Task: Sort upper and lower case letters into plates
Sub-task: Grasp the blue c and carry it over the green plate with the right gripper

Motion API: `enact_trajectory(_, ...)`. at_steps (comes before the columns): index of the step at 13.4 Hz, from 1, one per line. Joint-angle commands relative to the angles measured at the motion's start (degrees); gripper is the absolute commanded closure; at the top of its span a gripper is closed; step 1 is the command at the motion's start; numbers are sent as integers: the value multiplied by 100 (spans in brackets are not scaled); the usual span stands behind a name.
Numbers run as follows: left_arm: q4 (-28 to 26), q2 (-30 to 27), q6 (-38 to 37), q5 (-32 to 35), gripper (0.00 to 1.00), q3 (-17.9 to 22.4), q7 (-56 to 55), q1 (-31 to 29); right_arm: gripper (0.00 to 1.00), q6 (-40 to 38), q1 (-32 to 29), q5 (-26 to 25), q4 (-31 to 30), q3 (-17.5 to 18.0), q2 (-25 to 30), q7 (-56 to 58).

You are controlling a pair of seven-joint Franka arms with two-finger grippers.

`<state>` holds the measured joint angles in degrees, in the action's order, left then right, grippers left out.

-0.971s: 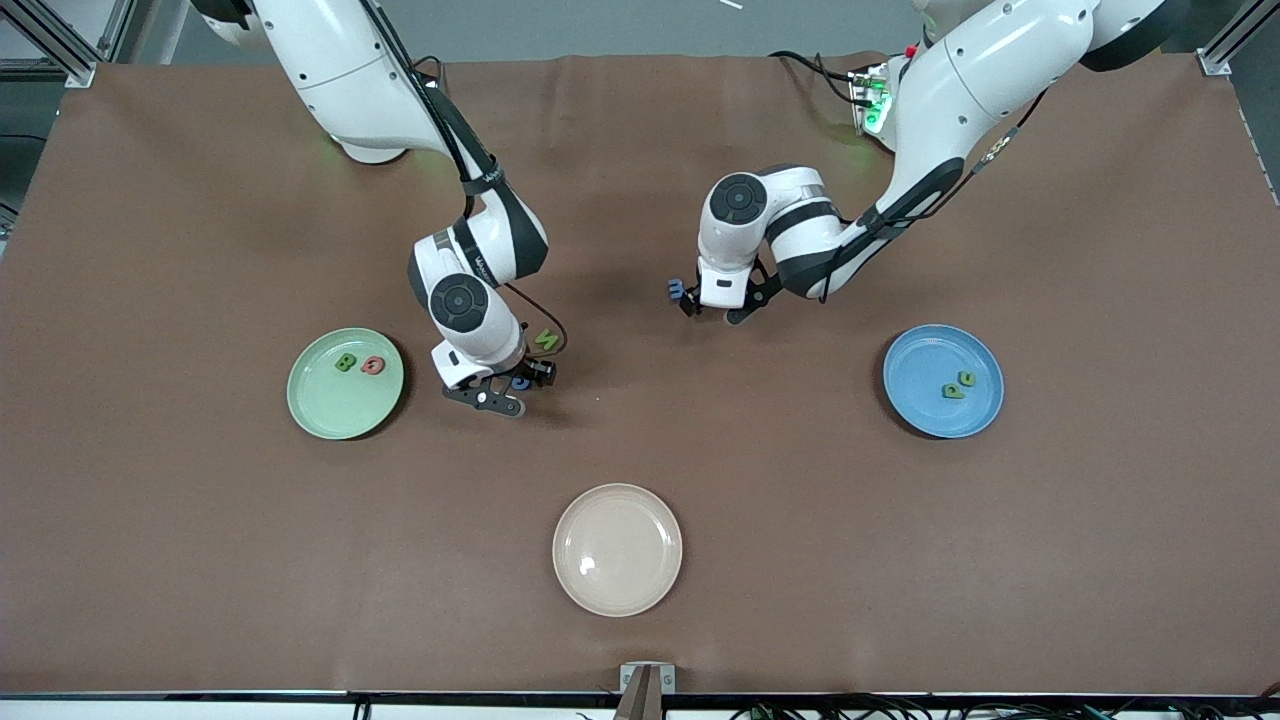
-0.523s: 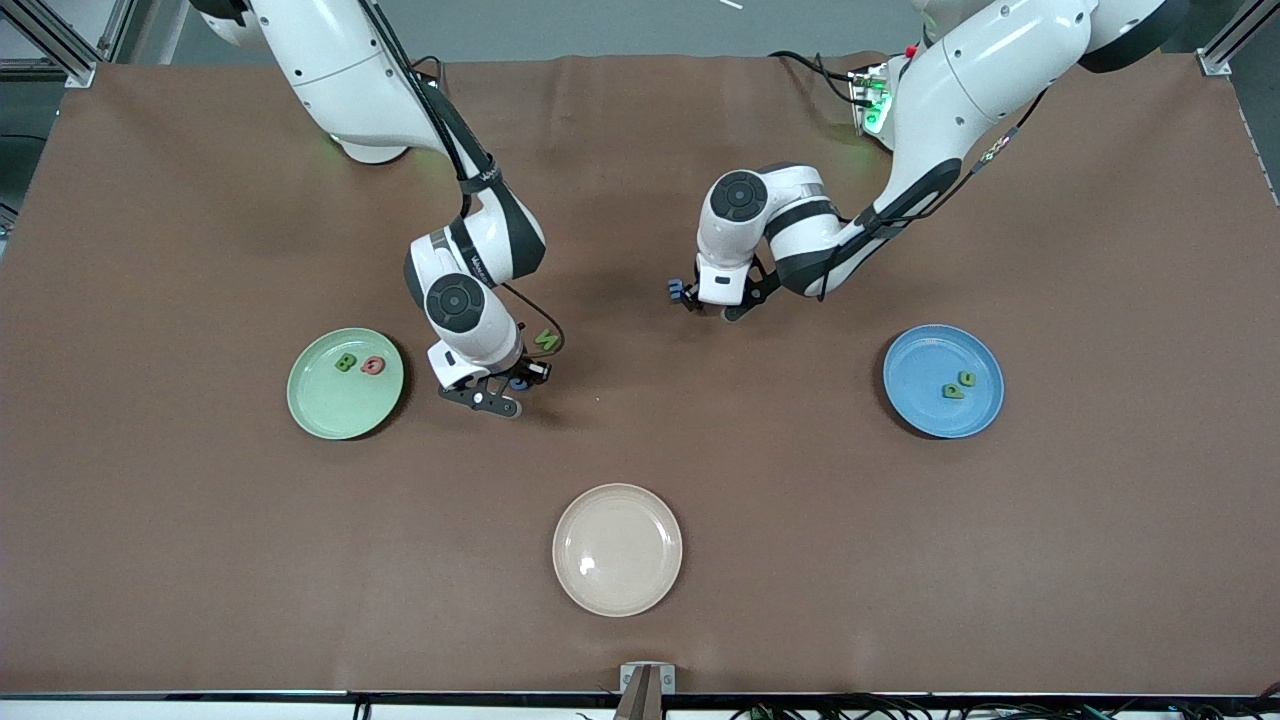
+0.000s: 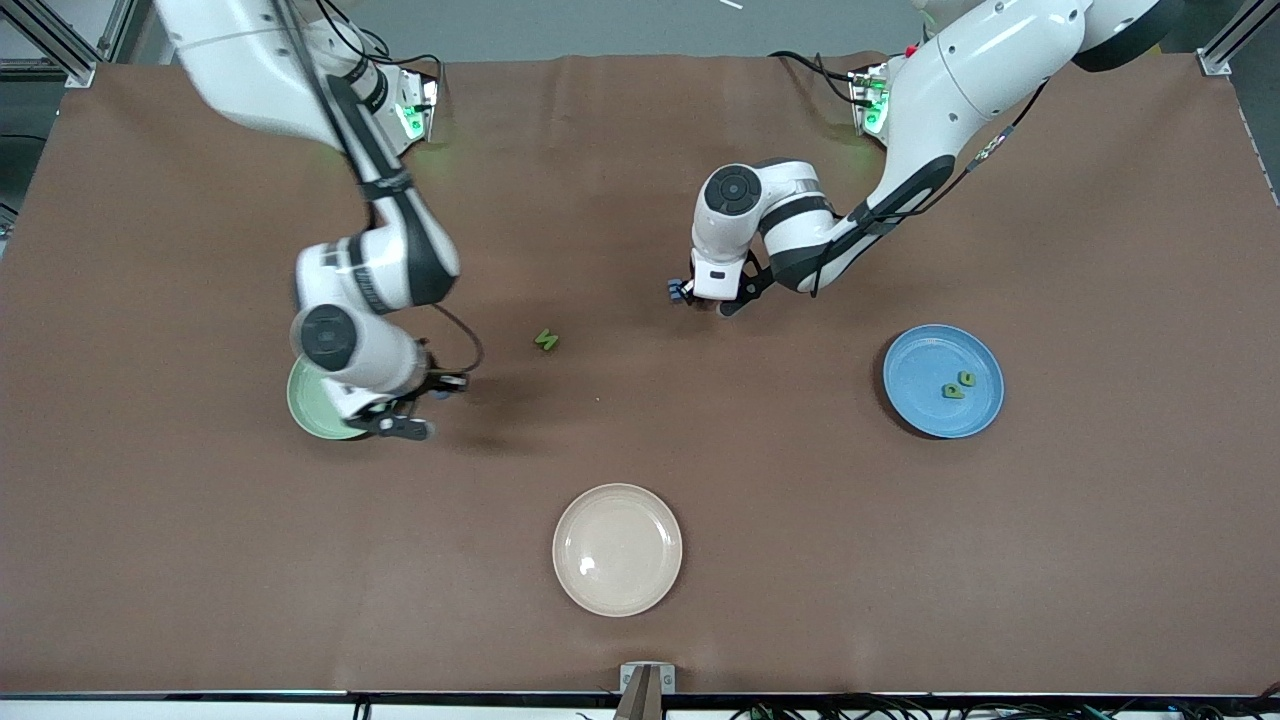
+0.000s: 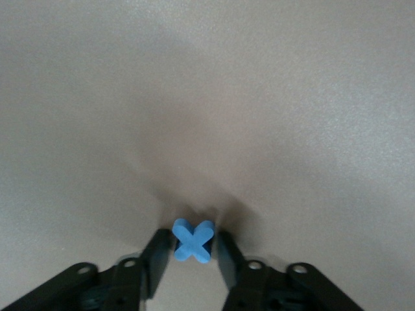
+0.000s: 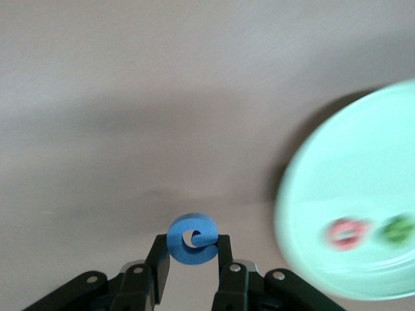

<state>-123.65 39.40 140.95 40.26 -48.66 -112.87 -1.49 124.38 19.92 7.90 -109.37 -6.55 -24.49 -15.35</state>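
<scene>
my left gripper (image 4: 191,249) closing on blue x (image 4: 192,241) (flat face toward wrist) | my right gripper (image 5: 192,259) clamps blue ring-shaped letter (image 5: 191,239), beside green plate (image 5: 389,194)

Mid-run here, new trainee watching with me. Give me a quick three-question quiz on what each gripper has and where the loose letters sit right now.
1. True or false: the left gripper is closing on a blue x-shaped letter.
2. What does the right gripper hold, and which plate is it beside?
3. Multiple choice: the loose green letter lies A) in the blue plate, B) on the bare table, C) in the beige plate.

Key
1. True.
2. A blue rounded letter; beside the green plate, which holds a pink-red letter and a green one.
3. B.
</scene>
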Motion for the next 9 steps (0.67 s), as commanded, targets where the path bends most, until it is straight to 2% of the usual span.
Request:
enact_trajectory(1,-37,51,73,123,82,49,-165,53,100,112,-829,-270,-408,119,173,1232)
enact_trajectory(2,-28,51,73,123,86,49,-156,53,100,252,-1040,-358,-540,119,164,1454)
enact_trajectory(5,68,-168,64,123,87,40,-78,-96,100,875,-1454,-385,-944,128,120,2148)
enact_trajectory(7,366,-327,-285,114,89,23,97,-262,100,1114,-1631,-377,-1121,128,111,2361)
enact_trajectory(9,639,-423,-743,96,90,-29,728,-587,100,1185,-1631,-376,-1270,136,111,2361)
